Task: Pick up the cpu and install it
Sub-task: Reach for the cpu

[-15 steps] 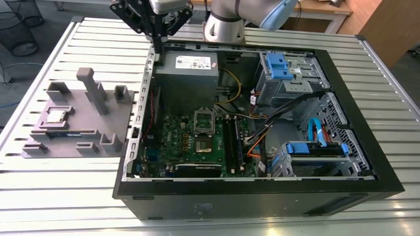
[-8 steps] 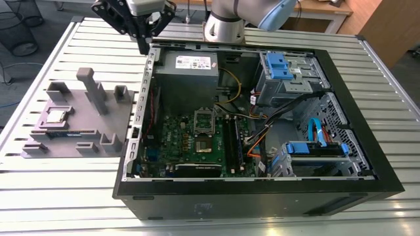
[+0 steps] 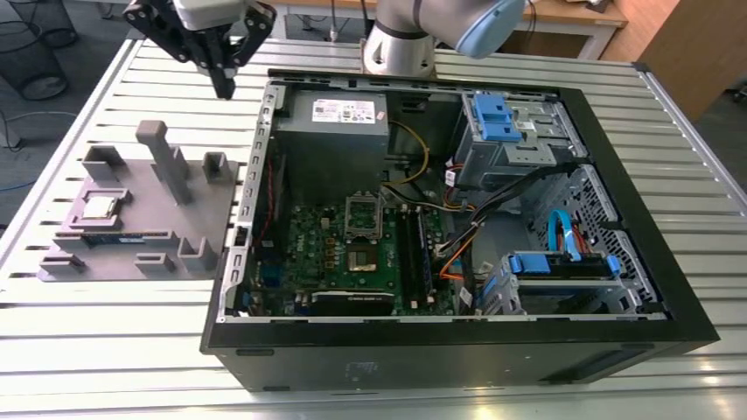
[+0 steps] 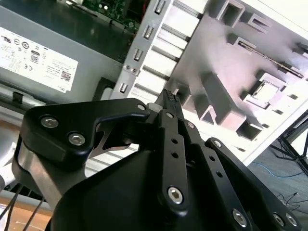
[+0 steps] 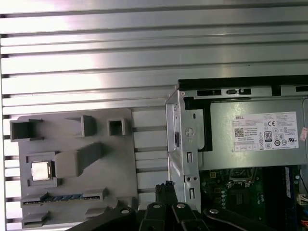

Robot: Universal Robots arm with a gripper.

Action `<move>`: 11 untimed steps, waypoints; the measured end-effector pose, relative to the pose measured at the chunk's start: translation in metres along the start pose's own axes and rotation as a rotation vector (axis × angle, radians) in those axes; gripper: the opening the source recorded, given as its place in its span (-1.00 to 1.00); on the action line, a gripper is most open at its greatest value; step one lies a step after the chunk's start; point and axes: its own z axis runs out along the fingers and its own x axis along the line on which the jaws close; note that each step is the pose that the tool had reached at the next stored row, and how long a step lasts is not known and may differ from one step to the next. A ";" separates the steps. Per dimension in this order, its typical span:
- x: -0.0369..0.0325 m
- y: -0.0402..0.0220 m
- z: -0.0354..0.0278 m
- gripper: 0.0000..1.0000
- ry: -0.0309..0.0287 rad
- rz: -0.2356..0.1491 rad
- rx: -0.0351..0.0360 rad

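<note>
The cpu point(image 3: 100, 207) lay flat in its pocket on the grey tray point(image 3: 196, 215), well apart from the gripper point(image 3: 223, 87) — pressed together, empty — so a clean pick-up probably called for spreading it and descending squarely over the chip's edges.

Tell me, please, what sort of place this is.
Probably a robotics lab: a robot arm at a slatted metal table, an open computer case, and the cpu in a grey fixture.

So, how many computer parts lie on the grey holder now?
2: the cpu in its square pocket, and a memory stick in the long slot beside it. None seems hidden.
</note>
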 end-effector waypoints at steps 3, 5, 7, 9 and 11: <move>0.0128 -0.0010 0.0008 -0.79 -0.0001 0.000 -0.0001; 0.0217 -0.0017 0.0013 -0.79 0.0000 0.000 0.0000; 0.0304 -0.0024 0.0019 -0.79 -0.0001 0.000 -0.0001; 0.0392 -0.0031 0.0025 -0.79 -0.0001 0.000 -0.0001; 0.0478 -0.0038 0.0032 -0.79 0.0000 0.000 0.0000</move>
